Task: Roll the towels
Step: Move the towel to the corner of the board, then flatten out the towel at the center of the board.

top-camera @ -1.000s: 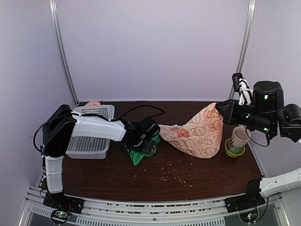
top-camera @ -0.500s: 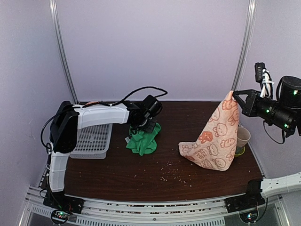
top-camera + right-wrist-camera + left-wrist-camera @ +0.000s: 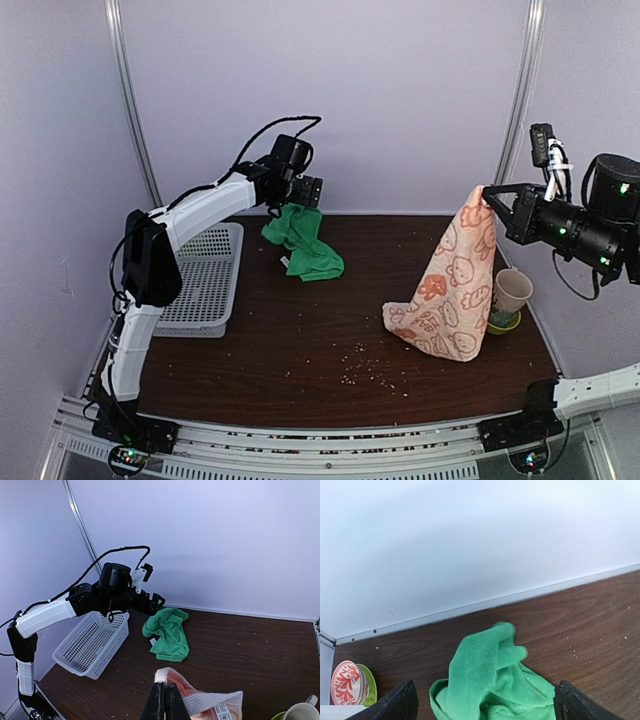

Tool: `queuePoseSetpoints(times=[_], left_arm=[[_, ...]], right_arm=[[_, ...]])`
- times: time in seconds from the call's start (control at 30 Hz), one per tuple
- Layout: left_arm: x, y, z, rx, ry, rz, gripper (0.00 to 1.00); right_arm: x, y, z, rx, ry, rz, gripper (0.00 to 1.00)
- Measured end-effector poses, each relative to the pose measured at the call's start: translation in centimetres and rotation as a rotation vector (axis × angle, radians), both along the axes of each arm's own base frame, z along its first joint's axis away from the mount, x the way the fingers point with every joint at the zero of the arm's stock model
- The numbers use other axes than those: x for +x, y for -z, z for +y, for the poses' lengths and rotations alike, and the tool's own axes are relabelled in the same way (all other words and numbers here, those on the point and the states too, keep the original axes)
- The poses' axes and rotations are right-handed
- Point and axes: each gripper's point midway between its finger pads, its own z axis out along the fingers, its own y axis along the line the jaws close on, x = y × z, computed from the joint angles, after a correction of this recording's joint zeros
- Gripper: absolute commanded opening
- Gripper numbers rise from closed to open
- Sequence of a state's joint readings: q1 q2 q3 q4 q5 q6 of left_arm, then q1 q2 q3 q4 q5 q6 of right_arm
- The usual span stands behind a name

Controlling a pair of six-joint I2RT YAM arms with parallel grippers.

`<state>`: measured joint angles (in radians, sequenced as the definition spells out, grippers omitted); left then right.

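Left gripper has risen toward 11 o'clock, jaws wide, gripping nothing; we note green towel bunched just beneath. Right gripper clamps printed towel by its corner at 3 o'clock; cup sits in green saucer beside.

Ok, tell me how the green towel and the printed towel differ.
The green towel lies bunched on the table; the printed towel hangs like a tent from the shut right gripper. The green towel is plain; the printed towel is pinkish with orange cartoon figures. Neither is rolled.
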<state>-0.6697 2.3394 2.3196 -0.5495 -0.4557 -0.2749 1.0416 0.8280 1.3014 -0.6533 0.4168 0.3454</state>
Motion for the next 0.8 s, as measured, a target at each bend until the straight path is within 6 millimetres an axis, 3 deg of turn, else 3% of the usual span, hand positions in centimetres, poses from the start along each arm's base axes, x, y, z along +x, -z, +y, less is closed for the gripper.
queuePoseSetpoints(times=[0.13, 0.23, 0.3, 0.37, 0.5, 0.57, 0.63, 0.7, 0.8], left_arm=[[-1.6, 2.2, -0.6, 0.018, 0.055, 0.059, 0.98], [-4.6, 1.5, -0.9, 0.033, 0.112, 0.081, 0.98], [-7.1, -1.5, -0.7, 0.009, 0.146, 0.052, 0.98], [-9.9, -5.7, 0.0, -0.046, 0.175, -0.009, 0.98], [-17.5, -15.8, 4.4, -0.216, 0.212, -0.211, 0.98], [-21.0, -19.2, 6.8, -0.282, 0.213, -0.300, 0.98], [-23.3, -20.7, 8.4, -0.321, 0.218, -0.345, 0.98], [-24.9, -20.8, 9.3, -0.335, 0.232, -0.355, 0.98], [-26.1, -18.0, 9.9, -0.319, 0.260, -0.320, 0.98]], right_arm=[[-0.2, -1.1, 1.3, 0.004, -0.058, -0.022, 0.00], [-0.3, -2.0, 2.3, 0.006, -0.102, -0.036, 0.00], [-0.6, -3.1, 3.3, 0.023, -0.148, -0.048, 0.00], [-1.0, -4.1, 4.5, 0.045, -0.207, -0.057, 0.00], [-2.2, -6.2, 8.3, 0.112, -0.381, -0.068, 0.00], [-2.9, -6.8, 10.4, 0.134, -0.475, -0.056, 0.00], [-3.4, -6.9, 12.0, 0.145, -0.542, -0.047, 0.00], [-3.7, -6.8, 13.0, 0.147, -0.584, -0.040, 0.00], [-4.3, -6.8, 13.0, 0.144, -0.612, -0.051, 0.00]])
